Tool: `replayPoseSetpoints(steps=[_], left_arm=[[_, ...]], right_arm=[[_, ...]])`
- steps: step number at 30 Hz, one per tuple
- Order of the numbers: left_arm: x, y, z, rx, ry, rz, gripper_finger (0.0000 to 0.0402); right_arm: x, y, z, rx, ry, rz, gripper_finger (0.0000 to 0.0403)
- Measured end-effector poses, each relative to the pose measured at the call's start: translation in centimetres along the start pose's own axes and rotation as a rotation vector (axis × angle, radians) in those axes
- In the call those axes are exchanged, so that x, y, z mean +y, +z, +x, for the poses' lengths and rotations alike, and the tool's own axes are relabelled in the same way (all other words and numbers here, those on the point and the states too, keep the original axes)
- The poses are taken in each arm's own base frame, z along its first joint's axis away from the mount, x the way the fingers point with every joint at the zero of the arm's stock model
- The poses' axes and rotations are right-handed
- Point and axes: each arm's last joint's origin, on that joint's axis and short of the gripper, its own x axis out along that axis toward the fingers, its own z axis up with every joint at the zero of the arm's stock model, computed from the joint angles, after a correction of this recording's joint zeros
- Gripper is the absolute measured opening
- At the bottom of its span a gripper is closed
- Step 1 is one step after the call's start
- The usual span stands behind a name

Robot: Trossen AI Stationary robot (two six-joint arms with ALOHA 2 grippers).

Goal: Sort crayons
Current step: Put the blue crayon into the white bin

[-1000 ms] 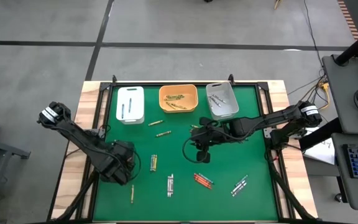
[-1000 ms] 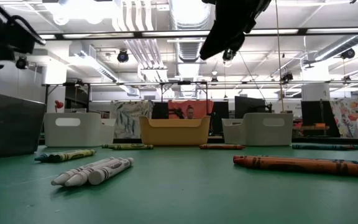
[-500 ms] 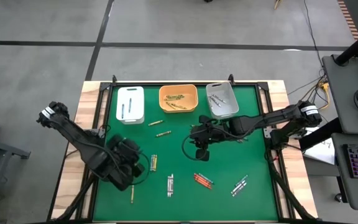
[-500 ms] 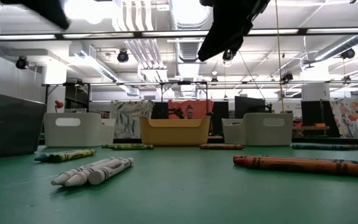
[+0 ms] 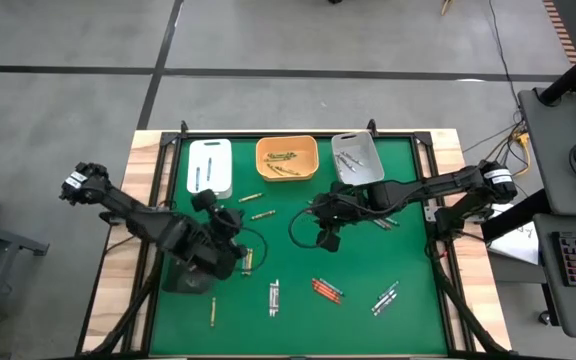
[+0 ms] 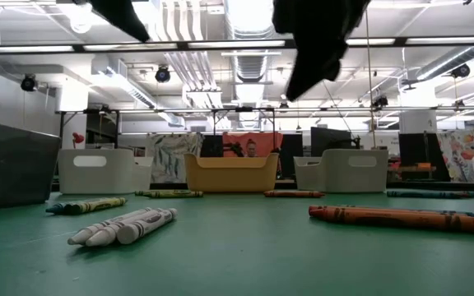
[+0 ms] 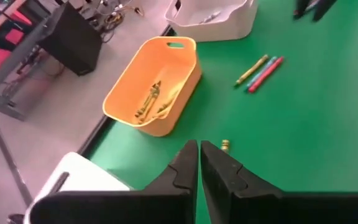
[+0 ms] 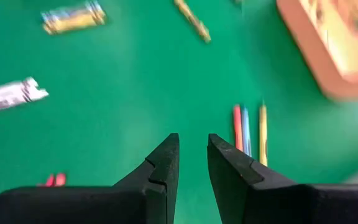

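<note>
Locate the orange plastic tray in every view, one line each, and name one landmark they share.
High view: the orange plastic tray sits at the table's far edge, middle of three trays.
Low view: centre background, between two pale trays.
Left wrist view: upper left of centre, olive crayons inside.
Right wrist view: blurred, at the top right corner.
Shared landmark: the green table mat.

- green table cover: matt, smooth, felt-like
- table edge: pale bare wood, visible grain
- orange tray: smooth plastic, slight sheen
- white tray and grey tray, 12 o'clock side: smooth plastic
- crayons: paper-wrapped, matt
- left gripper fingers: black matt plastic
</note>
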Motion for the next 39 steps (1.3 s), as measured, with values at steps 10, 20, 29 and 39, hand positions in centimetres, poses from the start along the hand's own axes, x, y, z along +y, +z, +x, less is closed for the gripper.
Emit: replayPoseSetpoints(steps=[10, 20, 29, 39], left_arm=[[0.4, 0.7, 4.4, -0.163, -0.244, 0.150, 0.0000], [2.4, 0.9, 5.2, -0.539, -0.567, 0.142, 0.0000], [3.4, 1.0, 4.9, -0.600, -0.556, 0.078, 0.0000], [5.0, 0.8, 3.6, -0.562, -0.548, -0.067, 0.0000]], right_arm=[[-1.2, -3.3, -1.1, 0.363, -0.155, 0.228, 0.0073], [-2.0, -5.7, -2.6, 0.683, -0.233, 0.270, 0.0073], [-4.5, -7.2, -1.2, 0.768, -0.291, 0.305, 0.0073], [-8.5, -10.5, 0.3, 0.833, -0.307, 0.300, 0.0073]])
